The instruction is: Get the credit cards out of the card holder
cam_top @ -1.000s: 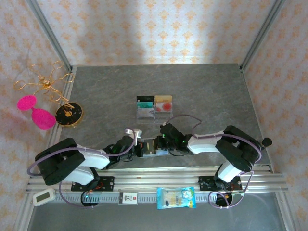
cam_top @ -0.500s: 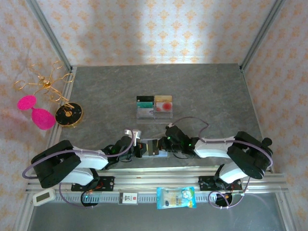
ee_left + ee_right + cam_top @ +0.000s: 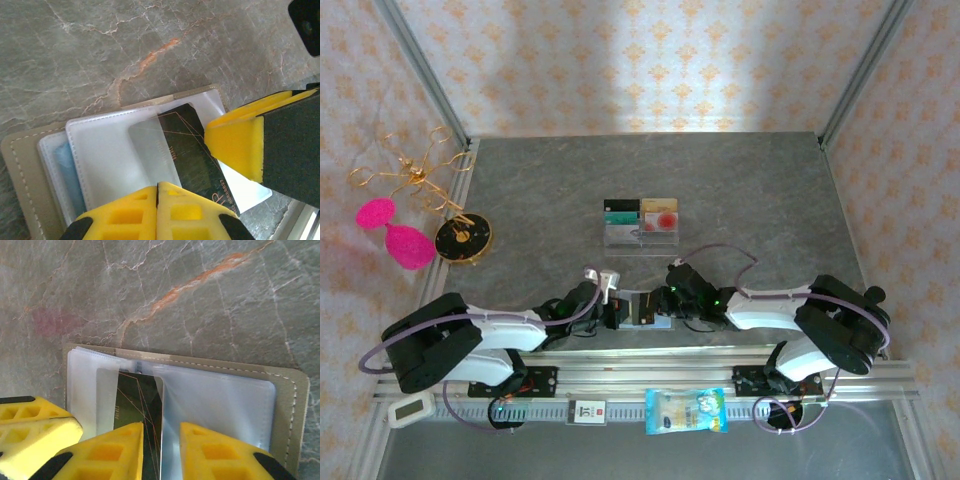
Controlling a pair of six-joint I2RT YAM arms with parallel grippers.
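Note:
The card holder point(image 3: 642, 308) lies open near the table's front edge, between my two grippers. Its tan cover point(image 3: 20, 165) and clear pockets point(image 3: 220, 400) face up. A black credit card point(image 3: 195, 150) sticks partway out of a pocket. My left gripper point(image 3: 157, 192) is shut, with its tips over the holder's clear page and nothing between them. My right gripper point(image 3: 161, 440) is open a little, and its fingers straddle the long edge of the black card point(image 3: 137, 400). More credit cards point(image 3: 660, 210) stand in the clear tray.
The clear acrylic tray point(image 3: 640, 238) sits mid-table behind the holder. A black round disc point(image 3: 462, 238), a gold wire stand point(image 3: 410, 175) and pink pieces point(image 3: 408, 245) are at the left. A snack packet point(image 3: 686, 411) and a white timer point(image 3: 410, 408) lie on the front rail.
My right gripper's jaws have parted from shut to slightly open over the card, and its arm has shifted a little to the right. The left gripper nudged right and stayed shut.

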